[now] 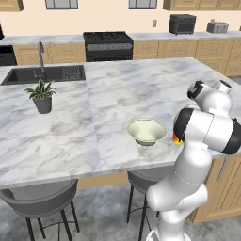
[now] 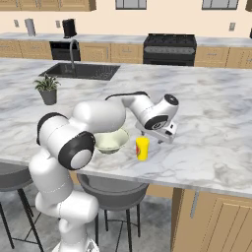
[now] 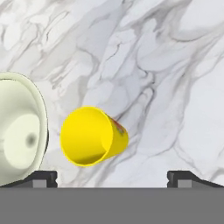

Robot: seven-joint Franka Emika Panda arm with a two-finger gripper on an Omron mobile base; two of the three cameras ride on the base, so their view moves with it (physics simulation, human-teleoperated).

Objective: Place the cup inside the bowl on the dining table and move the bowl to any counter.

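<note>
On a wide marble table [image 1: 70,127] in a rendered kitchen, seen from the left base view, a potted plant [image 1: 42,96] stands at the left below a dark sink [image 1: 44,74] and its tap [image 1: 41,57]. Toward the middle, near the table's front edge, sits the cream-green bowl [image 1: 147,131], upright and with nothing in it. Just to its right a sliver of the yellow cup [image 1: 176,138] peeks out from behind the white arm [image 1: 202,127], which rises at the lower right. Two grey stools [image 1: 40,200] are tucked under the front edge. A black stove [image 1: 108,45] stands against the far wall, with a microwave [image 1: 182,24] and a toaster [image 1: 217,27] on the wall counter to its right.

From the right base view, the bowl [image 2: 111,141] lies partly behind the arm's elbow, and the cup [image 2: 142,148] stands upright on the table just right of it, apart from the bowl. The end effector [image 2: 158,134] hangs just above and slightly right of the cup, pointing down.

In the hand view, the bowl [image 3: 19,131] fills the left edge and the cup [image 3: 92,136] shows beside it, its open mouth facing the camera, a red patch on its side. The end effector's two fingertips [image 3: 41,178] stand wide apart at the bottom, clear of the cup and gripping nothing.
</note>
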